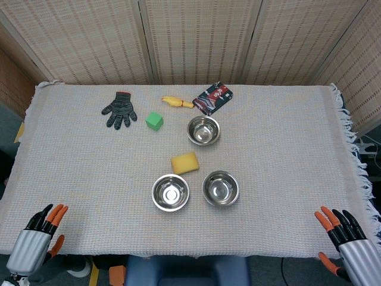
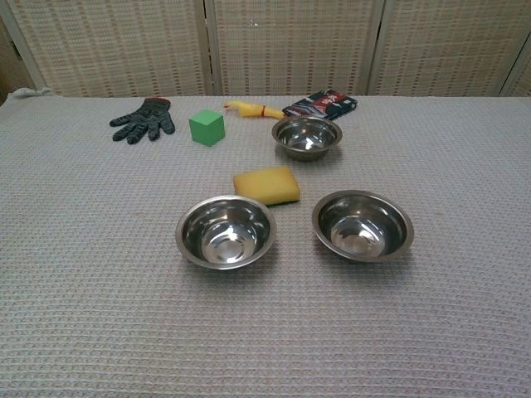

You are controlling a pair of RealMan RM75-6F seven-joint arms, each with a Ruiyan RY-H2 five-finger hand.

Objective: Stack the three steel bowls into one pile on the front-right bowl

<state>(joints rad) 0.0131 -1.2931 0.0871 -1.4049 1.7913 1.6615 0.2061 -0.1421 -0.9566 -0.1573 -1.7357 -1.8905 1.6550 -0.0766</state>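
Three steel bowls sit apart and unstacked on the cloth-covered worktop (image 1: 280,179): the front-right bowl (image 1: 221,188) and the front-left bowl (image 1: 171,192) side by side near the middle, and the rear bowl (image 1: 203,130) behind them. A yellow sponge (image 1: 184,162) lies between the rear bowl and the front-left one. Further back are a green cube (image 1: 154,121), a dark glove (image 1: 119,109), a yellow toy (image 1: 176,102) and a dark packet (image 1: 213,98). The left robot hand (image 1: 37,240) and the right robot hand (image 1: 347,239) hover above the near corners, well away from the bowls, fingers spread and holding nothing.
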